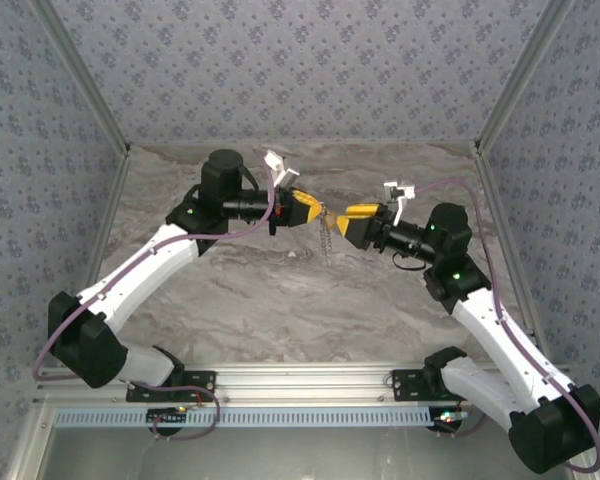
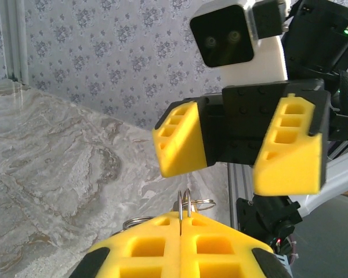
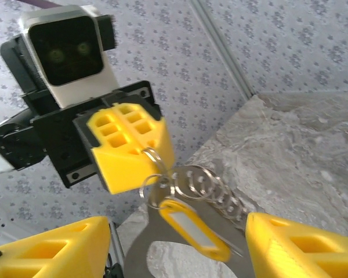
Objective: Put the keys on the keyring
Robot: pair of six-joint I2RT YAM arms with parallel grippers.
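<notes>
Above the middle of the marbled tabletop point(image 1: 280, 310) the two arms meet tip to tip. The left tool point(image 2: 181, 225) is closed, its yellow fingers pressed flat together, and it pinches a small wire ring point(image 2: 184, 204) whose two thin coils stick up out of the seam between them. From that ring a bunch of linked rings point(image 3: 204, 184) hangs down, together with a yellow tag point(image 3: 194, 229) that has a white label window. A string of thin wire rings hangs lowest in the bunch. In the overhead view the whole bunch dangles in the gap between the two tools, clear of the tabletop. The right tool point(image 2: 229, 176) faces the left one with its fingers spread wide apart and nothing gripped. In its own wrist view the tag and wire rings show between its fingers, and whether either finger touches them cannot be told. No key can be made out for certain among the rings.
</notes>
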